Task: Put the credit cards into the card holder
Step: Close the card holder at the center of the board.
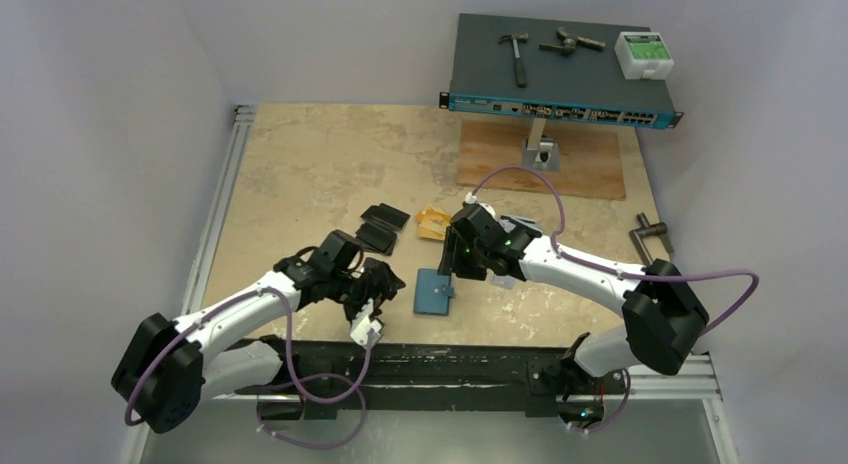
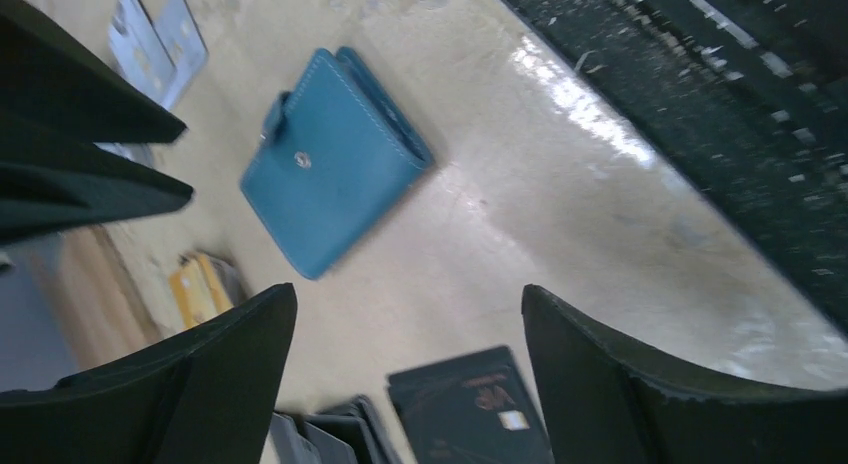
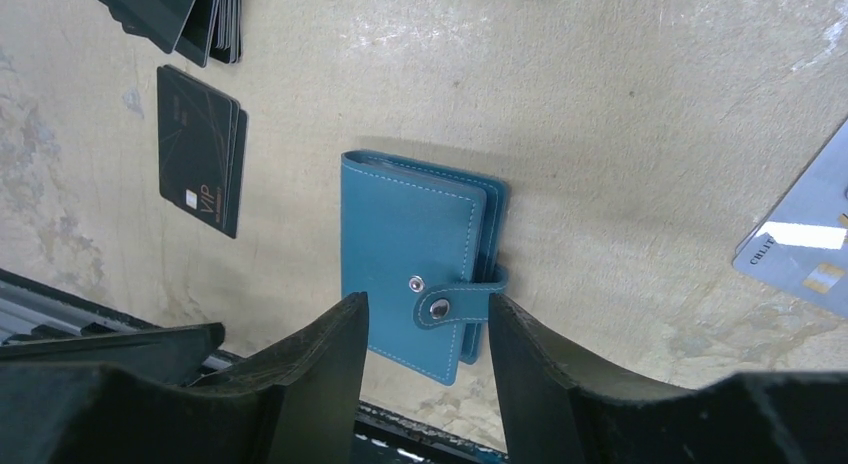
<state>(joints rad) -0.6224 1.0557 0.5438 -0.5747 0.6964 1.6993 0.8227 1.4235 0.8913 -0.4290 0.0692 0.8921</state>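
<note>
The teal card holder (image 1: 433,292) lies folded on the table near the front edge. Its tab (image 3: 455,304) wraps over the cover, with its snap beside the cover's stud. My right gripper (image 3: 428,329) hangs open just above the holder (image 3: 405,234), the tab between its fingertips. My left gripper (image 2: 410,319) is open wide with nothing in it, left of the holder (image 2: 335,159) and in front of the black cards. Black cards (image 1: 380,227), orange cards (image 1: 432,222) and a silver card (image 3: 800,244) lie around it.
A blue network switch (image 1: 560,79) carrying a hammer and a white box stands at the back on a post over a wooden board (image 1: 590,169). A metal clamp (image 1: 652,236) lies at the right edge. A black rail (image 1: 450,369) runs along the near edge.
</note>
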